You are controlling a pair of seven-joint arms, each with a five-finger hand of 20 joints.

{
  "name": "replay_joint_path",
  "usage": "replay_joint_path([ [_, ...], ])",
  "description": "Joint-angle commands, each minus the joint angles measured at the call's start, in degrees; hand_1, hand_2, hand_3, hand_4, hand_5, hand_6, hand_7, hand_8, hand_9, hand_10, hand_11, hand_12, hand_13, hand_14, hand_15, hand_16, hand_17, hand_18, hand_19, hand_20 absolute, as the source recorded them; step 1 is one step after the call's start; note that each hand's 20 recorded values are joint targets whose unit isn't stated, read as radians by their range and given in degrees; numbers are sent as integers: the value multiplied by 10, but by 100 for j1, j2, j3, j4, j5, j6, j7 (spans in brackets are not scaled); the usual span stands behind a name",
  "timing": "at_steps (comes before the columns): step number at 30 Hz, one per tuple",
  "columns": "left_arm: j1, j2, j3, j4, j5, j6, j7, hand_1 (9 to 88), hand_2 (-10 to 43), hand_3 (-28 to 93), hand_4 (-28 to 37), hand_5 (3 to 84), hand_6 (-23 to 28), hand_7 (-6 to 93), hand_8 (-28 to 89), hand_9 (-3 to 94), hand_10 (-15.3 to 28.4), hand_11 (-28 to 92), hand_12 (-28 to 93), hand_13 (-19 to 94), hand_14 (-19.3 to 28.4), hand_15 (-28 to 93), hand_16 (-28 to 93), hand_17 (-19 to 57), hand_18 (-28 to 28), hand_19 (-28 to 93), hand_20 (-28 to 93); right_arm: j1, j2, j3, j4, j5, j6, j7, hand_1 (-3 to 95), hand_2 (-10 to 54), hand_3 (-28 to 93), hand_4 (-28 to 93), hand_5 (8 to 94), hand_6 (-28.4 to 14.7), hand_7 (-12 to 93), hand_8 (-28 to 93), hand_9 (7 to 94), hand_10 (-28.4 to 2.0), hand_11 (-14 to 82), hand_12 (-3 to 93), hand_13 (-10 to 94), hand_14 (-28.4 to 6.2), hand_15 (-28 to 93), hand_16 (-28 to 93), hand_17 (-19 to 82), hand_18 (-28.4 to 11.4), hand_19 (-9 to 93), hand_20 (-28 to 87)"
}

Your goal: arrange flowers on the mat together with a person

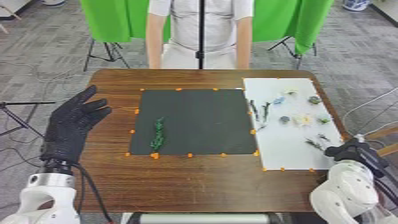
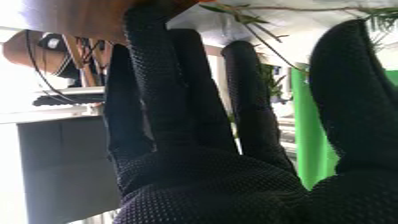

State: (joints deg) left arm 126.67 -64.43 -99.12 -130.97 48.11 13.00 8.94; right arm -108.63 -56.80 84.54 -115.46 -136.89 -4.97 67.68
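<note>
Currently we see the table (image 1: 195,185) carrying a dark mat (image 1: 200,110) and, to its right, a white sheet (image 1: 289,160). Our left robot hand (image 1: 67,125), fingers loosely extended, is left of the mat; our right robot hand (image 1: 355,151) has straight fingers, thumb spread apart, by the sheet's right edge. Just left of it lie dark sprigs (image 1: 314,144); pale flowers (image 1: 304,120) lie farther forward, and a green sprig (image 1: 158,135) rests on the mat's left part.
</note>
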Motion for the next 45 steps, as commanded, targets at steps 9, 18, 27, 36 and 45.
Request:
replay_joint_path([
  [9,68,27,6,23,-52,37,17,274,118,715,-204,414,120,86,-70,422,219,284,116,317,272,566,-82,-39,269,656,-23,54,36,-492,295,-498,209,3,541,-74,594,-280,836,19,214,-35,860,-104,296,190,742,-79,557,167,229,-184,693,134],
  [18,223,42,-90,-81,-63,72,53,275,118,715,-205,414,120,85,-69,422,219,285,116,317,272,566,-82,-39,269,657,-23,53,128,-493,-216,-1253,902,245,546,-85,607,-282,854,25,215,-8,889,-102,310,199,770,-77,579,178,248,-185,726,127],
  [27,300,201,-71,-116,-174,272,272,274,118,714,-204,415,120,86,-70,423,220,283,116,317,273,567,-82,-39,269,657,-23,563,173,-762,-884,-1559,1416,84,547,-93,621,-283,869,17,202,8,906,-102,315,204,785,-80,592,182,257,-190,747,117],
  [36,332,194,-138,-200,-147,314,159,274,118,714,-203,415,120,86,-70,423,219,284,116,317,272,567,-82,-39,268,657,-23,2318,-176,-2294,-767,-699,1214,-1099,538,-95,638,-278,880,12,193,19,916,-103,318,207,792,-85,603,183,259,-199,767,112],
  [45,154,267,20,-186,-130,312,129,275,119,713,-204,416,120,86,-70,423,219,283,116,318,273,567,-82,-39,268,657,-23,3386,-1338,-3548,430,-384,567,-1885,533,-95,635,-270,885,12,194,24,921,-103,325,208,794,-87,611,182,261,-200,774,104],
])
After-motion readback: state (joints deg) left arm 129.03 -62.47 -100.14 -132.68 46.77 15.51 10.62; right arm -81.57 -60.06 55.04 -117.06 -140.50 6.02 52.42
